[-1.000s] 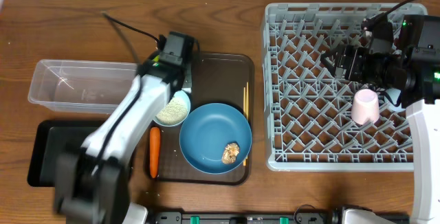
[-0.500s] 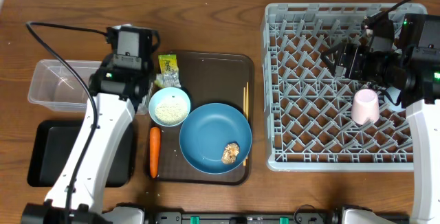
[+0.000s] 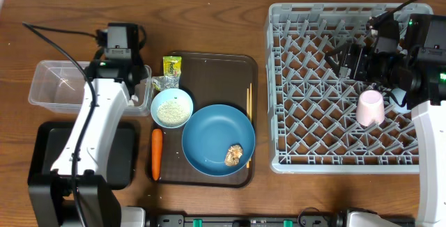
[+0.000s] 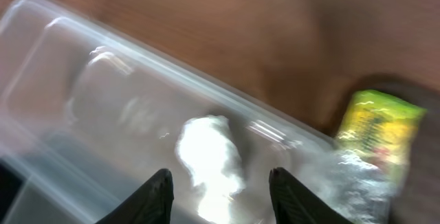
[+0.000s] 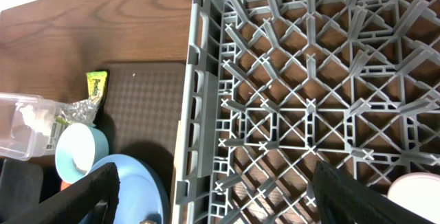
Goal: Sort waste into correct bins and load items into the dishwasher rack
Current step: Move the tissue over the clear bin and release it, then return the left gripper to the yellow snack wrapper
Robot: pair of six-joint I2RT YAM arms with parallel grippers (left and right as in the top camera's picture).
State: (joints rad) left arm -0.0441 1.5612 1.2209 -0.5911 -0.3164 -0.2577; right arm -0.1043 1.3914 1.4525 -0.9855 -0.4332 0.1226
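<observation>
My left gripper (image 4: 220,186) hangs open over the right end of the clear tub (image 3: 66,86). A crumpled white tissue (image 4: 210,157) lies in the tub below the spread fingers, clear of both. The yellow-green wrapper (image 3: 171,67) lies at the brown tray's back left corner. A bowl (image 3: 172,107) holds rice. The carrot (image 3: 157,153) lies beside the blue plate (image 3: 212,133), which carries a brown lump (image 3: 234,154). Chopsticks (image 3: 248,112) lie along the tray's right side. My right gripper (image 5: 220,203) is wide open and empty above the grey rack (image 3: 306,88), near a pink cup (image 3: 370,107).
The black tray (image 3: 45,150) sits in front of the clear tub, partly under my left arm (image 3: 104,112). The dark brown serving tray (image 3: 216,67) lies between the tub and the rack. My right arm covers the rack's right side.
My left arm has swung left from the serving tray to the tub's right end, and its jaws have gone from shut to open, leaving the tissue in the tub. The right arm has barely moved.
</observation>
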